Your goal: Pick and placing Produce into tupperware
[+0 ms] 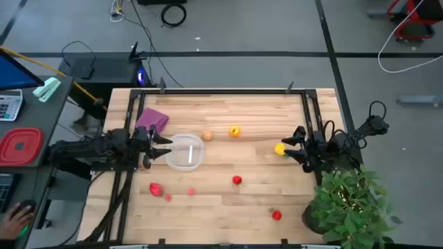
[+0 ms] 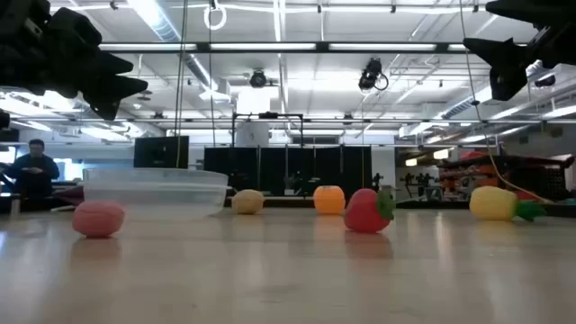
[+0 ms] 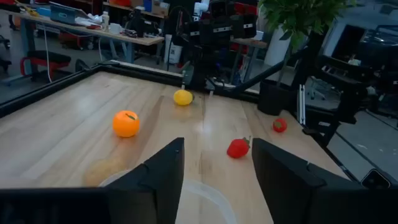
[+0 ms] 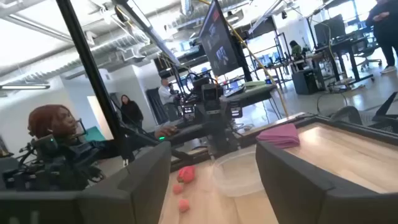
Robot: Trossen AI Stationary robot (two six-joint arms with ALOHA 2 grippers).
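The clear round tupperware (image 1: pixel 185 152) stands on the table's left half and looks empty; its rim (image 3: pixel 211 196) shows just below my left fingers. Produce lies scattered on the wood: a yellow piece (image 1: pixel 279 149), an orange one (image 1: pixel 234 131), a tan one (image 1: pixel 206 135), red ones (image 1: pixel 237 180) (image 1: pixel 156 188) (image 1: pixel 276 215) and small pink ones (image 1: pixel 192 191). My left gripper (image 1: pixel 163 145) hovers open at the tupperware's left rim. My right gripper (image 1: pixel 291 144) hovers open above the table, just right of the yellow piece.
A purple cloth (image 1: pixel 152 119) lies on the table beyond the tupperware. A potted plant (image 1: pixel 349 204) stands at the table's right near corner. A red lidded container (image 1: pixel 21 146) sits on the side desk to the left. People show in the room behind (image 4: pixel 53 127).
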